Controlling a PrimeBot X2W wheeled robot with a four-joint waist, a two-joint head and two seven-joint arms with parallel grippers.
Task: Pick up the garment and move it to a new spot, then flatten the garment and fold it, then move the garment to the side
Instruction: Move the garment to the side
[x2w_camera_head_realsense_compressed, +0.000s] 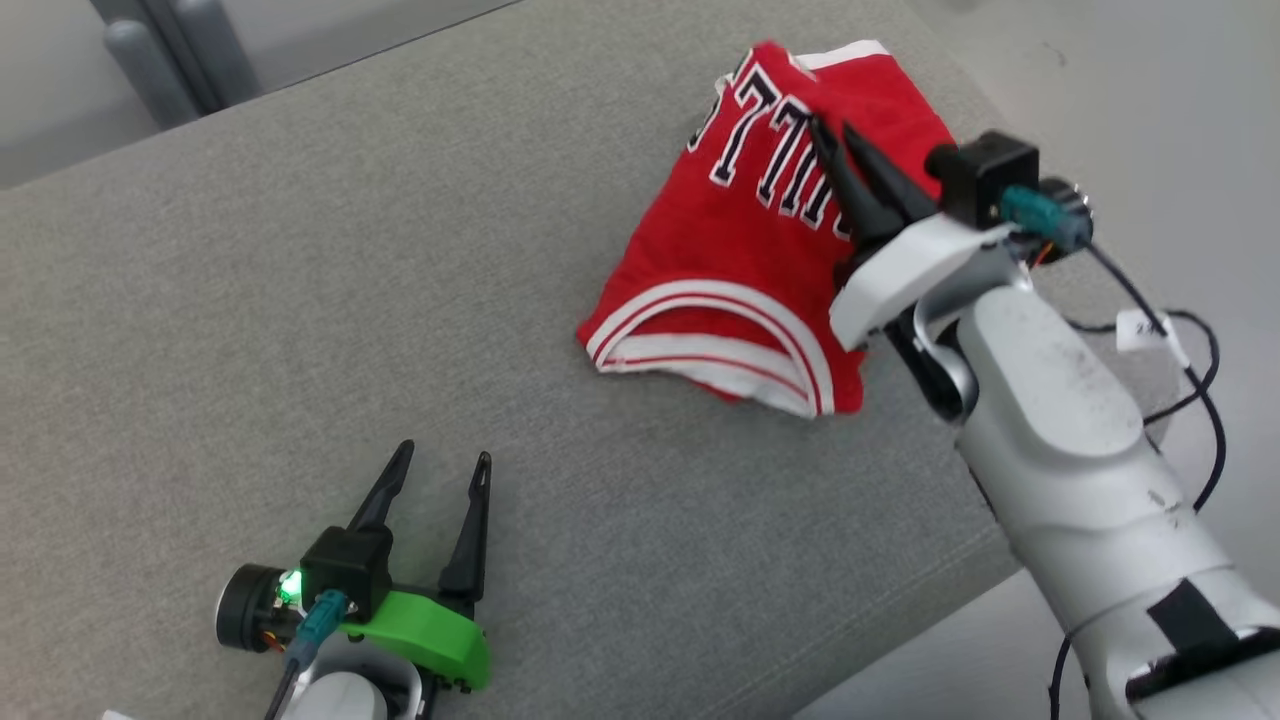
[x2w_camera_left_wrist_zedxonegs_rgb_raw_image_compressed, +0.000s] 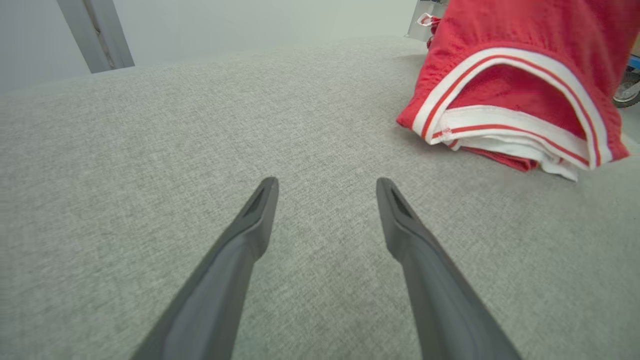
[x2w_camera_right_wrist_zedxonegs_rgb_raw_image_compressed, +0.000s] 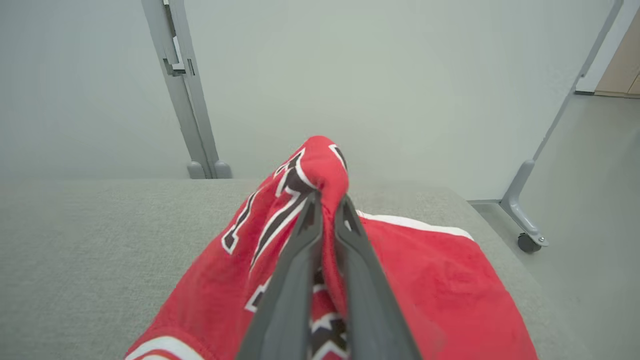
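**Last step in hand: folded garment pinched near the far right corner, already being moved to the side**

Where things are: The garment (x2w_camera_head_realsense_compressed: 760, 270), a red jersey with white trim and dark lettering, sits near the far right corner of the grey surface (x2w_camera_head_realsense_compressed: 300, 300), close to its right edge. It is folded in layers, not spread.

Fingers: The right fingers (x2w_camera_head_realsense_compressed: 885, 170) are closed almost tip to tip on a raised fold of the red cloth. The right wrist view shows that fold pinched between them and peaking above the tips. The left fingers (x2w_camera_head_realsense_compressed: 466, 530) stand wide apart with nothing in them, low over the near left part of the surface and well apart from the garment.

My read: you are in the last step, moving the folded garment to the side. The cloth is tented under the grip, while the striped hem looks to rest on the surface in the left wrist view.

Next move calls for:
1. A firm pinch kept until the set-down.
2. Enough lift that the hem does not drag and fold under.
3. A set-down of the folded garment at the far right side, then letting go.

Hard to make out:
- The right arm covers the garment's right side in the head view.
- You cannot tell how many layers are pinched.
- The lettering is creased and partly covered, so it is not readable.
- Both wrist views cut the garment off at their edges.
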